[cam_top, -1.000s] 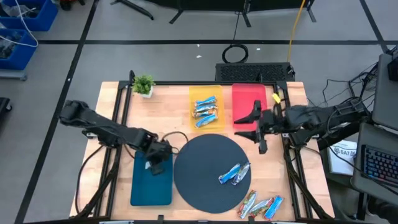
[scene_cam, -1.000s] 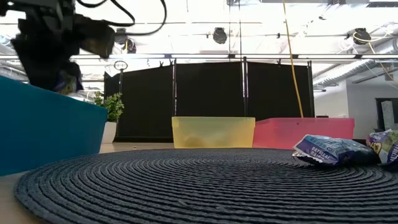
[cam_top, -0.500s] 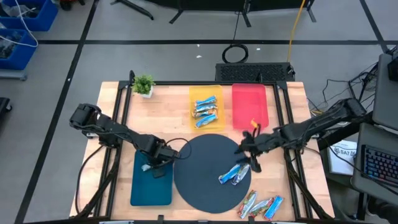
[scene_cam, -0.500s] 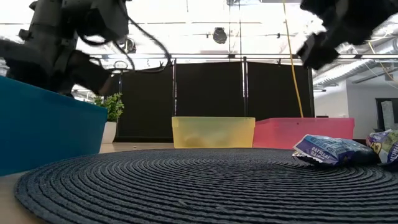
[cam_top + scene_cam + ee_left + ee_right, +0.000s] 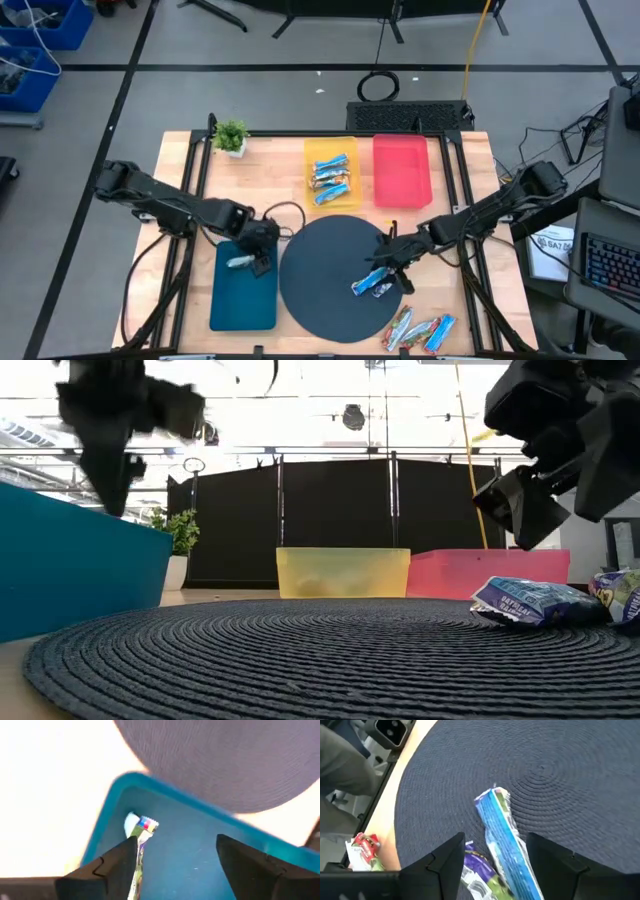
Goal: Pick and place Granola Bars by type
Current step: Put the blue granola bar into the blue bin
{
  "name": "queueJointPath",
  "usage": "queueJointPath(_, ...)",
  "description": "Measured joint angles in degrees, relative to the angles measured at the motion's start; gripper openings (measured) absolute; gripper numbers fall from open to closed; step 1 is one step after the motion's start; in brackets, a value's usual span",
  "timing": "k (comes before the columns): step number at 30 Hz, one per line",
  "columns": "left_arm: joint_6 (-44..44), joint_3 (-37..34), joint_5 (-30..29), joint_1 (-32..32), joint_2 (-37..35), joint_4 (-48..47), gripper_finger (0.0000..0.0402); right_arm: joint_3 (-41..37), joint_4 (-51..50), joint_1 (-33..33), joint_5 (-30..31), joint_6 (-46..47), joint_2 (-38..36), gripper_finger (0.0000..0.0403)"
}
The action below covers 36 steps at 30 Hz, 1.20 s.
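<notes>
A silvery granola bar (image 5: 140, 831) lies on the floor of the teal tray (image 5: 243, 295). My left gripper (image 5: 176, 842) hangs open just over it, one finger beside the bar. On the round dark mat (image 5: 325, 270) lie a blue bar (image 5: 502, 832) and a purple-green one (image 5: 477, 872), side by side. My right gripper (image 5: 495, 840) is open above them (image 5: 393, 262), a finger on either side of the blue bar and clear of it in the low view (image 5: 530, 500). Several bars fill the yellow tray (image 5: 330, 150).
The red tray (image 5: 402, 170) stands at the far right, beside the yellow one. Three more bars (image 5: 420, 328) lie on the wood near the table's front right corner. A small potted plant (image 5: 231, 136) sits at the far left corner.
My left gripper has let go of the silvery bar, which now lies in the teal tray, and has risen a little. My right gripper has swung from over the red tray toward the near edge and down, to above the two bars on the mat.
</notes>
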Motion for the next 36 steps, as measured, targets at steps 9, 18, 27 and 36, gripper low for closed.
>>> queueJointPath(9,6.86,12.58,-6.61,0.88,-4.68,4.39,0.0270,0.12,1.88,-0.64,-0.10,-1.76,7.89,0.0202)
queueJointPath(18,10.55,18.78,-10.37,1.32,-4.67,17.66,0.0236,0.22,1.30,-0.66,3.92,-5.16,10.13,0.0117)
queueJointPath(27,12.59,19.21,-23.28,1.74,-3.94,17.42,0.0198,7.12,-8.89,-0.92,5.69,-8.20,2.23,0.0015)
queueJointPath(36,23.96,10.61,-27.56,4.94,-3.61,42.34,0.0182,21.54,-15.94,-4.01,22.78,-12.63,-9.38,0.0012)
